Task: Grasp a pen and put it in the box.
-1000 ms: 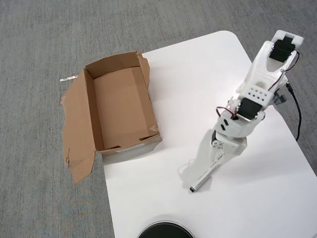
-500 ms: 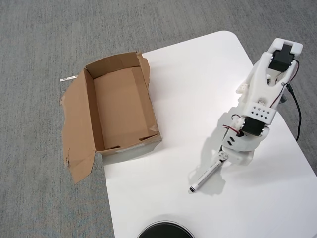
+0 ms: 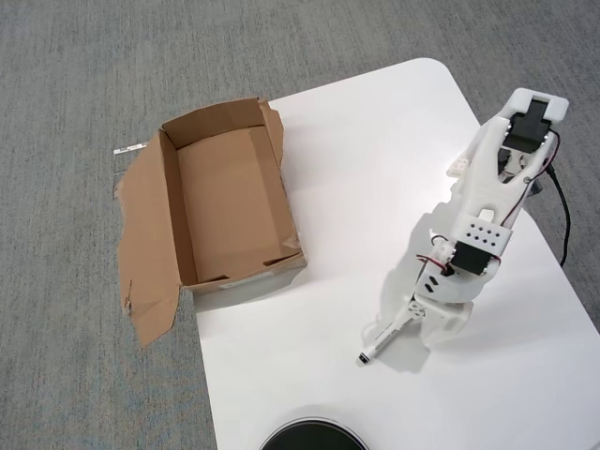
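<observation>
Overhead view: pen [image 3: 378, 345] flat on worktop [image 3: 347, 150], claw [image 3: 410, 314] over its upper end — grip state impossible to tell; box [image 3: 155, 225] empty — lift and drop both left.

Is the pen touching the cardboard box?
Apart. The overhead view shows bare white table between the pen and the box.
</observation>
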Tool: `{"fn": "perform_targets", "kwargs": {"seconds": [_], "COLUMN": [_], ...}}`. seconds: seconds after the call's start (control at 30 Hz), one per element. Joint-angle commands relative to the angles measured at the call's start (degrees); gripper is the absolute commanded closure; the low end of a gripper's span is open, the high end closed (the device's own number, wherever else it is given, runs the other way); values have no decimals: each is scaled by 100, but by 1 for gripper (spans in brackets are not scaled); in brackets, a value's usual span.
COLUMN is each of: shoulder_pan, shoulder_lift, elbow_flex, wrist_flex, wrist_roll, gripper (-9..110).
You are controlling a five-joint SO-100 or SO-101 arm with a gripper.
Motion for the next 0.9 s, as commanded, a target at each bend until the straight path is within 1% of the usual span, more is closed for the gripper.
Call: {"fn": "perform_targets", "kwargs": {"seconds": [0.0, 0.57, 0.87], "shoulder_pan": [31, 92, 400], "shoulder_lift": [26, 26, 26], "elbow_flex": [-136, -57, -48], "wrist_flex": [-62, -44, -9], "wrist_roll": [57, 66, 66], "gripper": [84, 84, 84]}}
